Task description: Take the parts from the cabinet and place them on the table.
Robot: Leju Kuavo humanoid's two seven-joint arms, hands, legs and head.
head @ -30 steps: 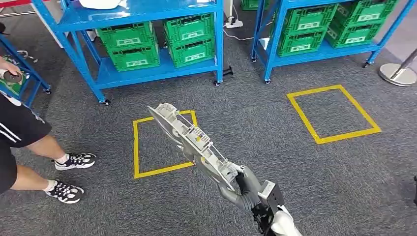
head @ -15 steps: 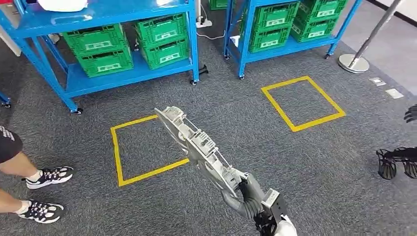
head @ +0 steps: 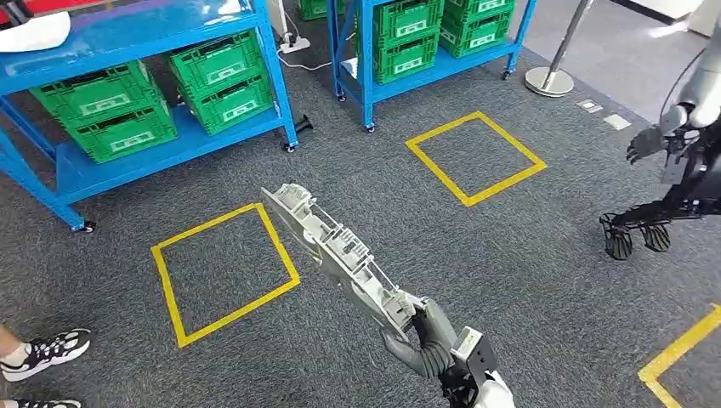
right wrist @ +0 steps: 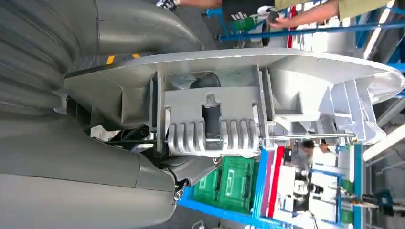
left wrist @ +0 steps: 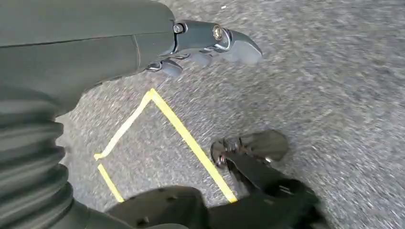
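My right hand (head: pixel 423 338) grips one end of a long grey cast-metal part (head: pixel 336 251) low in the head view. The part slants up and away to the left over the carpet, with ribs and brackets along it. In the right wrist view the same part (right wrist: pixel 248 109) lies across my right hand (right wrist: pixel 110 167), whose fingers wrap its near end. The left wrist view has my left hand (left wrist: pixel 200 45) hanging above the carpet, fingers loosely apart and holding nothing. Blue cabinet racks (head: pixel 276 85) with green crates (head: pixel 221 76) stand at the back.
Yellow tape squares (head: pixel 225 272) (head: pixel 474 157) mark the grey carpet. Another robot (head: pixel 680 161) stands at the right edge. A person's shoes (head: pixel 47 350) are at the lower left. A stanchion base (head: pixel 548 81) sits near the right rack. A yellow tape corner (head: pixel 680 357) lies at the lower right.
The camera has turned right: racks, squares and the person's feet slid left, and another robot came into view at the right. My right hand still holds the part the same way.
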